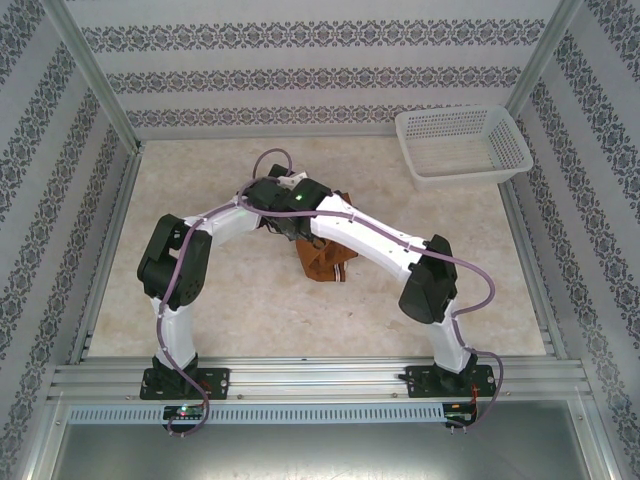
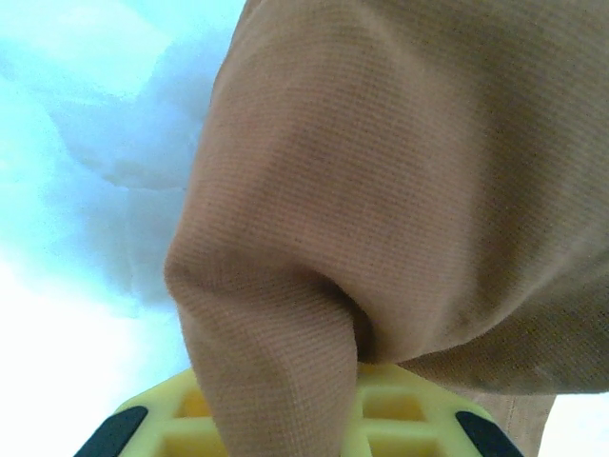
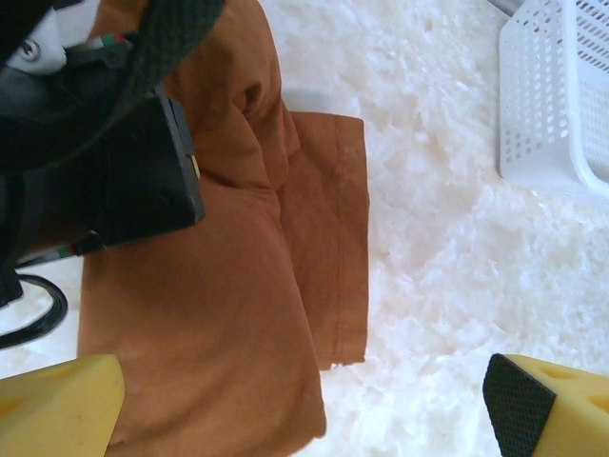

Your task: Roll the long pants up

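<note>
- Currently the long pants (image 1: 325,262) lie bunched at the middle of the counter (image 1: 250,310), with one hemmed edge lying flat.
- The left end effector (image 2: 285,424) is closed on a fold of them.
- The right end effector (image 3: 304,405) hangs above, spread wide and holding nothing.
- Bare counter lies all around, and the white basket (image 1: 462,150) is well apart in the far right corner.

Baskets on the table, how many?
1. The white basket sits at the far right corner of the table, apart from the long pants; none looks hidden.
</note>
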Tool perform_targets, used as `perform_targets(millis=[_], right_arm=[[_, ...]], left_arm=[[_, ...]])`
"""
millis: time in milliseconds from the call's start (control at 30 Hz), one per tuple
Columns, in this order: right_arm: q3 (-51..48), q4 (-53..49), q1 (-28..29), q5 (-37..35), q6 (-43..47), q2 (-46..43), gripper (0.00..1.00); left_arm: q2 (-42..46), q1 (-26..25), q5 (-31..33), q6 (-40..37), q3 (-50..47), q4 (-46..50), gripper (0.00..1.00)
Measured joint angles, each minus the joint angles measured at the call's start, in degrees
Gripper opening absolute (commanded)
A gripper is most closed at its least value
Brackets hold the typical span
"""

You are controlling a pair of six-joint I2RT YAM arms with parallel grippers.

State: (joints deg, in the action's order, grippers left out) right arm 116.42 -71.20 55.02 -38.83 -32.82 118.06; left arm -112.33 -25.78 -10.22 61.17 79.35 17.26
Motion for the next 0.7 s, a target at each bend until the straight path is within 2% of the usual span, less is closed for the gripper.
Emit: perform_targets(millis=[100,300,400,567,700], right_arm=[[-4.81,1.09,0.72,-0.07,-0.81,-2.89,0.98],[-15.82,-2.34,6.03,1.01,-3.58,-3.69,0.98],[-19.04,-2.56,6.19,1.73,-4.61,-4.57,0.98],[-20.11,-3.02,5.97,2.05,-4.87,-5.86,0.98],[-17.0,-4.28,7.19,2.21,-4.81,-4.76,0.98]], left_arm=[[0.0,0.57,-0.55,0.0,0.09,0.15,0.0],[-0.96,1.53,-0.68,-0.04,4.46,4.24,0.0],[-1.51,1.79,-0.7,-0.04,5.55,5.2,0.0],[-1.57,1.79,-0.9,-0.02,6.08,5.95,0.0],[-1.57,1.79,-0.9,-0.02,6.08,5.99,0.0]])
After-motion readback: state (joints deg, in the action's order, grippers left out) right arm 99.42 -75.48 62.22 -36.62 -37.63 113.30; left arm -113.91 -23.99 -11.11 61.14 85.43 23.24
